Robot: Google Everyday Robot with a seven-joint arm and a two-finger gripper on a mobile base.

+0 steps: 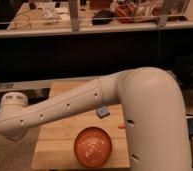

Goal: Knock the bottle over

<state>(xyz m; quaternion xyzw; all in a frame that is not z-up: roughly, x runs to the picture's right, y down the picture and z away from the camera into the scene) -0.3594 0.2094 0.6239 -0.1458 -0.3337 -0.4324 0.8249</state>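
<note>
The bottle does not show anywhere in this view, so neither its look nor its place can be told. The robot's thick white arm (80,102) lies across the wooden table (55,145) from the right side to the left and hides a wide band of the tabletop behind it.

The arm ends at a rounded joint past the table's left edge. The gripper is not in sight beyond it, and whether it is wide, narrow or holding anything cannot be told.

On the near part of the table sits the orange bowl (93,146), round and marked with concentric ribs, close to the near edge. Farther back and a little to the right, a small blue-grey object (102,111) lies just beside the lower edge of the arm. To the right of the bowl, a small orange piece (121,125) rests against the arm's broad right part.

Beyond the table is a dark gap, and above it a long far counter (50,31) carries clutter between upright metal posts (74,15). Nothing there is sharp enough for any writing or brand to be read.
</note>
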